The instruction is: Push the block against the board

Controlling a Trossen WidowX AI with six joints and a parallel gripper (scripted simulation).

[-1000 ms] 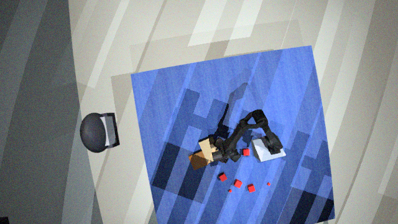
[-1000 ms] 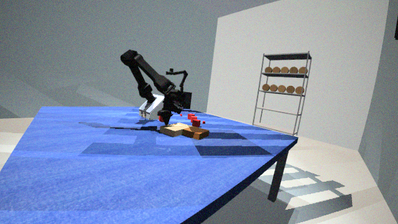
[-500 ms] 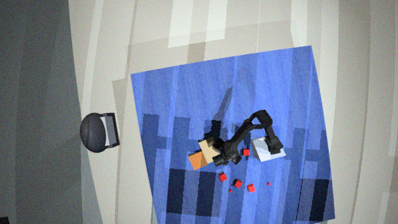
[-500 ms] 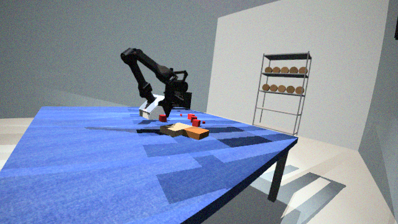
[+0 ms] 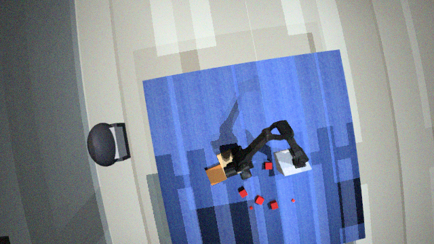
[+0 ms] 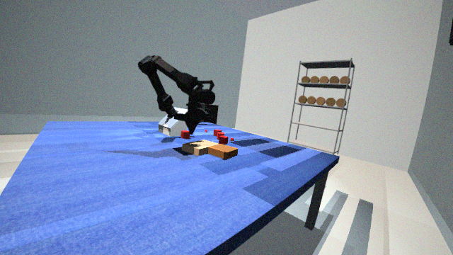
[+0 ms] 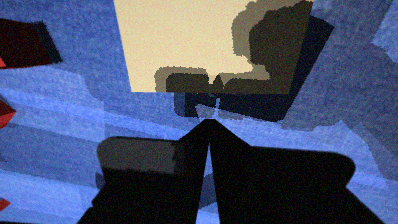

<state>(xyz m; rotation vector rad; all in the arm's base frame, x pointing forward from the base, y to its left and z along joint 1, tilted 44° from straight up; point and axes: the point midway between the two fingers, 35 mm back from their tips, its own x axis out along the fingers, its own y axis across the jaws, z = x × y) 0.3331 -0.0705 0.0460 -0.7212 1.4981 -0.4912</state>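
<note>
A tan piece (image 5: 222, 162) (image 6: 202, 143) (image 7: 175, 40) and an orange piece (image 5: 215, 174) (image 6: 222, 150) lie flat, side by side; which is the square block is not clear. The orange piece appears to touch the tan one's side. Their near edges are offset in the exterior view; their far edges look roughly even. The arm hides part of the tan piece in the top view. My gripper (image 6: 191, 132) (image 7: 209, 124) is shut and empty, raised above the table. In the wrist view its tips are apart from the tan piece, which carries the gripper's shadow.
Several red cubes, one of them a cube (image 5: 268, 165) (image 6: 185, 134) nearest the arm's base, and tiny red bits (image 5: 293, 200) lie on the blue table (image 5: 203, 102) (image 6: 106, 184). A white sloped object (image 5: 286, 166) (image 6: 170, 127) stands by the base.
</note>
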